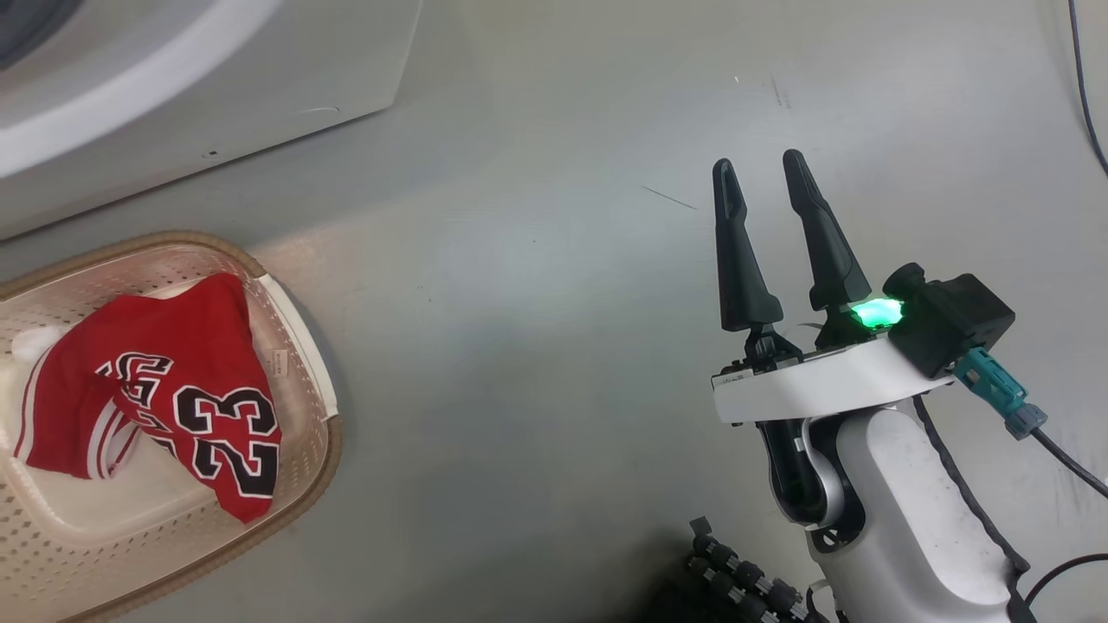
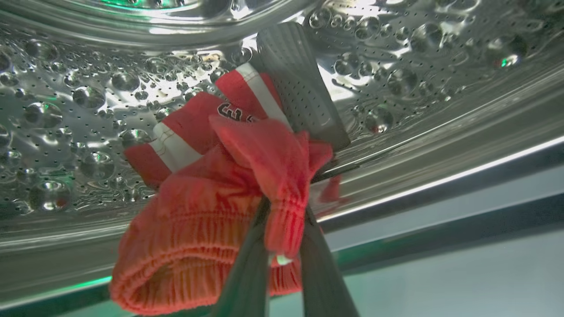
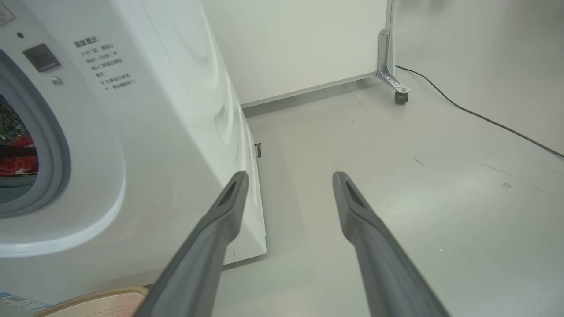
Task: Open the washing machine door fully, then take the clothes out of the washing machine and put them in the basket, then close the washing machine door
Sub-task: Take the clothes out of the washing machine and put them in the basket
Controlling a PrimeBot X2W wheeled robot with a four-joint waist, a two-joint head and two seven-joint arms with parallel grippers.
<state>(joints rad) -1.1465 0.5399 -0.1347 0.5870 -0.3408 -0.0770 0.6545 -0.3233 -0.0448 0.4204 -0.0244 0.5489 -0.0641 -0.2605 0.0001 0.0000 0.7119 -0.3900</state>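
Observation:
Inside the perforated steel drum (image 2: pixel 88 110) of the washing machine (image 3: pixel 167 132), my left gripper (image 2: pixel 284 229) is shut on a red garment (image 2: pixel 211 207) with white trim; a fold of its elastic band is pinched between the fingers. A second red garment (image 1: pixel 173 389) with the number 23 lies in the cream basket (image 1: pixel 307 346) on the floor at the lower left of the head view. My right gripper (image 1: pixel 762 177) hangs open over bare floor to the right of the machine, holding nothing. A strip of red cloth (image 3: pixel 17 156) shows through the machine's opening. The washing machine door is out of view.
The machine's white lower front (image 1: pixel 216 95) crosses the top left of the head view. A grey drum paddle (image 2: pixel 299 83) stands behind the held garment. A white partition on a caster (image 3: pixel 400 94) and a black cable (image 3: pixel 484 119) lie on the floor to the right.

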